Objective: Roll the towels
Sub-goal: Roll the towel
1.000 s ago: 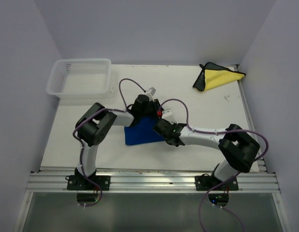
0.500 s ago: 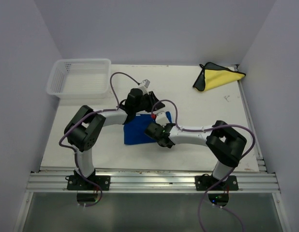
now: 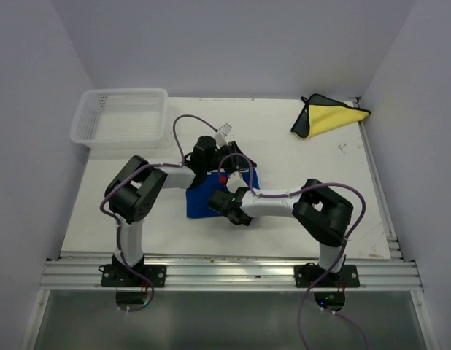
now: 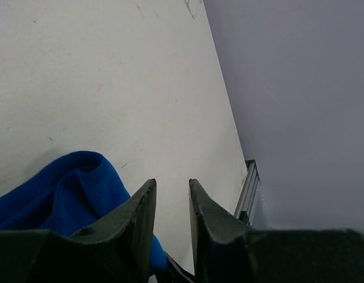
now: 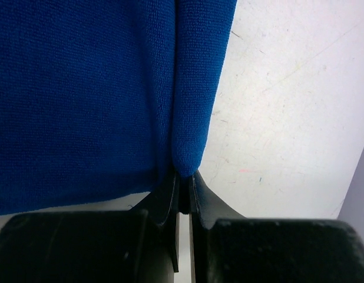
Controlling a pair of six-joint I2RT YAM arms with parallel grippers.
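Note:
The blue towel (image 3: pixel 199 201) lies partly folded at mid-table, between both arms. My right gripper (image 3: pixel 221 203) is low at its near side, and in the right wrist view that gripper (image 5: pixel 185 178) is shut on a folded edge of the blue towel (image 5: pixel 82 94). My left gripper (image 3: pixel 235 165) hovers over the towel's far right part. In the left wrist view it (image 4: pixel 172 187) is open with bare table between its fingers, the blue towel (image 4: pixel 70 184) bunched just to its left. The yellow towel (image 3: pixel 332 117), dark-edged, lies folded at the far right corner.
A white mesh basket (image 3: pixel 90 128) stands at the far left corner. Walls close in the table on the left, back and right. An aluminium rail (image 3: pixel 225 273) runs along the near edge by the arm bases.
My right gripper has stayed at the blue towel's near side, still pinching its edge. The left arm has shifted over the towel and its jaws have parted slightly.

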